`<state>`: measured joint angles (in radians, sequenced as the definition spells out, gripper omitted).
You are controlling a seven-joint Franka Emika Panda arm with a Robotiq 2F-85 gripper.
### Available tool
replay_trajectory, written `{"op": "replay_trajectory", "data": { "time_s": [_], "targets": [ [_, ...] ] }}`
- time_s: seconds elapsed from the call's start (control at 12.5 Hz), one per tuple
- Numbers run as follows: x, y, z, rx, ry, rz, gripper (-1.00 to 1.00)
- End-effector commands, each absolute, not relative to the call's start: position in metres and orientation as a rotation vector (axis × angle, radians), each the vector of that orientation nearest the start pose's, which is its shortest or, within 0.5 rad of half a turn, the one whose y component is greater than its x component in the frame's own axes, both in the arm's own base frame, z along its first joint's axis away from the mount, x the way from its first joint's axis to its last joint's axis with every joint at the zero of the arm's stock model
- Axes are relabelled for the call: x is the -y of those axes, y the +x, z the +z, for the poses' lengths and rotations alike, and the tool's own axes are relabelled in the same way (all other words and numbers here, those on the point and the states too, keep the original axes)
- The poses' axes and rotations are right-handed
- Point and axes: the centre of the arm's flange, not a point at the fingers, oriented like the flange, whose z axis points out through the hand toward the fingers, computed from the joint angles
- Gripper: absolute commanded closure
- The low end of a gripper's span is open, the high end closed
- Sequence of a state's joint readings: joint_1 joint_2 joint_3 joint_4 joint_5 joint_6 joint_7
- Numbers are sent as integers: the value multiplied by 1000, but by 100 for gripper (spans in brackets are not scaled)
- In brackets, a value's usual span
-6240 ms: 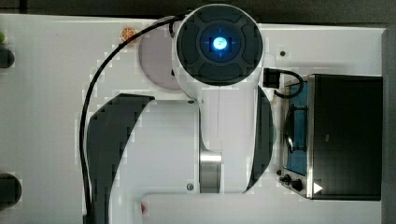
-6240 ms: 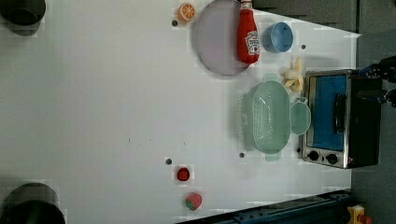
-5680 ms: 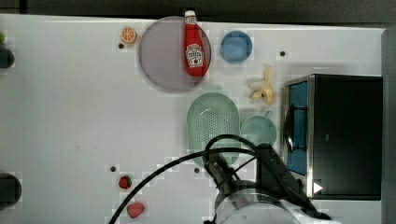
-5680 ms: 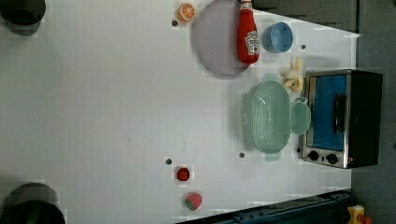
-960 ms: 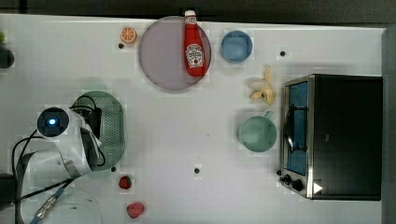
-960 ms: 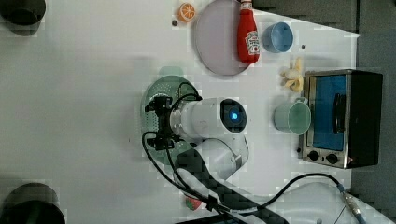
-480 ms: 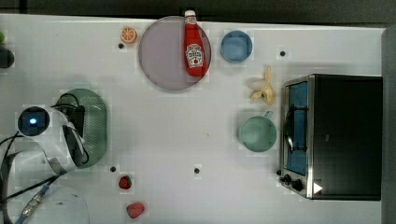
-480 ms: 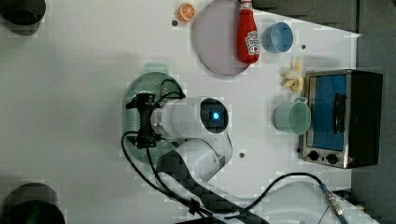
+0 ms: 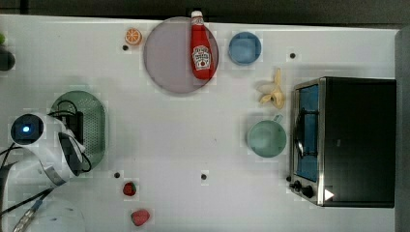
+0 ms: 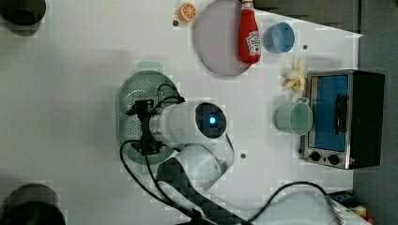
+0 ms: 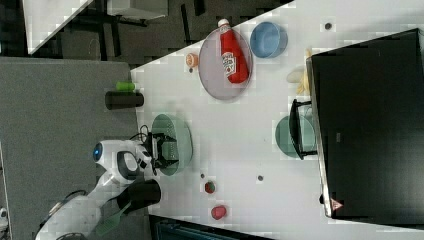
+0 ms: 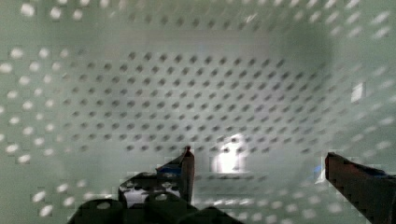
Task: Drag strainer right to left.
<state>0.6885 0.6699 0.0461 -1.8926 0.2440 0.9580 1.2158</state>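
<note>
Where the top view looks down, the strainer (image 9: 92, 126) lies at the top view's far left of the table (image 9: 193, 145), well apart from the cup (image 9: 266, 138) and oven (image 9: 348, 140). In the left view, the arm covers part of its basin. In the wrist view, the end effector (image 12: 259, 161) stands wide inside the basin, gripping nothing. Judgement: the drag looks essentially complete; withdrawal remains.
</note>
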Motion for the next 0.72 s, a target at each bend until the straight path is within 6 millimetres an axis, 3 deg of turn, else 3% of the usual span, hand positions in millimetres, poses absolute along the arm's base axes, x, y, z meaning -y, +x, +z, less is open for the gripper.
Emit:
{"op": "replay_trajectory", "data": {
  "time_s": [0.08,0.24,0.4,0.56,0.72],
  "targets": [
    [-370,531,274,-1868,-2388,184,-100],
    [-310,554,354,-1680,-2501,150,-100],
    [-227,570,433,-1572,-2551,108,-100],
    [-136,570,502,-1536,-2581,46,-100],
    [-47,553,549,-1481,-2696,-6,-100]
  ]
}}
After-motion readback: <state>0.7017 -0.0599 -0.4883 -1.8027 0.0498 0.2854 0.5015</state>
